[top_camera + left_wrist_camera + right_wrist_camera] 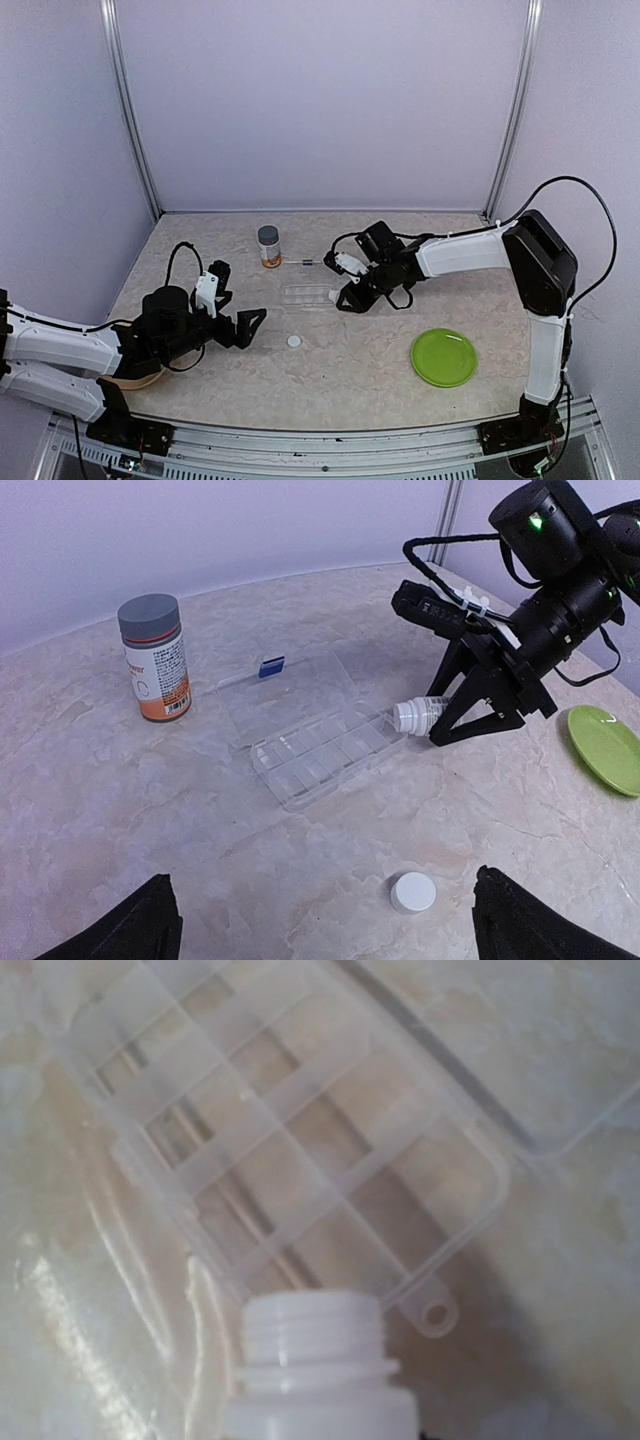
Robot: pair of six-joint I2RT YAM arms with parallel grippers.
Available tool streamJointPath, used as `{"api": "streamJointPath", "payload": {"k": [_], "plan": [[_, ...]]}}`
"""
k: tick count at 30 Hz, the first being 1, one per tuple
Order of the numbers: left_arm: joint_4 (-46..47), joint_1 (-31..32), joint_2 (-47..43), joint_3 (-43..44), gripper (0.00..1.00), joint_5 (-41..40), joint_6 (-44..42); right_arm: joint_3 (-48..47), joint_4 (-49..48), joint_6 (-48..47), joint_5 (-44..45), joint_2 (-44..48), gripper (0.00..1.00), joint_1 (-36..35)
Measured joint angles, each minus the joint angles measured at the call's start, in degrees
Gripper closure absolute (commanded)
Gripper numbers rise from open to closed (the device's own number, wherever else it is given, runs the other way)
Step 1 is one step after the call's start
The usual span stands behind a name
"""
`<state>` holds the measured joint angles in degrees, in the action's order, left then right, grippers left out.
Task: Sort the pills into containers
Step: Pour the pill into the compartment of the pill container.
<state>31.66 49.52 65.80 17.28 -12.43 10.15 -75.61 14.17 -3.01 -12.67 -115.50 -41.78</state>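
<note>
— Two containers to find: where are they?

— The bottle (pixel 268 246), gray cap on, stands upright at the far side of the surface (pixel 350 380), a little left of the middle. The small vial (pixel 418 715) is off the surface, clamped in the right end effector (pixel 455 715). It is tipped nearly flat, with its open mouth pointing left at the right end of the clear divided box (pixel 320 755).

— Why tipped like that?

— To pour, I'd guess. The right wrist view looks past the threaded neck into the compartments, so whatever slides out should drop into one. I can't see any pills, in the vial or in the box.

— And its lid?

— A white cap (pixel 412 891) lies alone on the near side, well apart from the box. It was likely put there to keep the pouring path free.

— What about the other arm?

— The left end effector (pixel 238 298) hovers near left with its fingers spread wide, holding nothing. It faces the box, perhaps ready to steady it. The green plate (pixel 443 357) sits near right, out of the way.
</note>
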Motion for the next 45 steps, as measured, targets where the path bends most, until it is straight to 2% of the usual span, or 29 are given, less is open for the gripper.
{"api": "streamJointPath", "payload": {"k": [45], "plan": [[-0.11, 0.00, 0.00, 0.02, 0.01, 0.04, 0.00, -9.60, 13.25, -2.08, 5.90, -2.73, 0.88, -1.66]]}}
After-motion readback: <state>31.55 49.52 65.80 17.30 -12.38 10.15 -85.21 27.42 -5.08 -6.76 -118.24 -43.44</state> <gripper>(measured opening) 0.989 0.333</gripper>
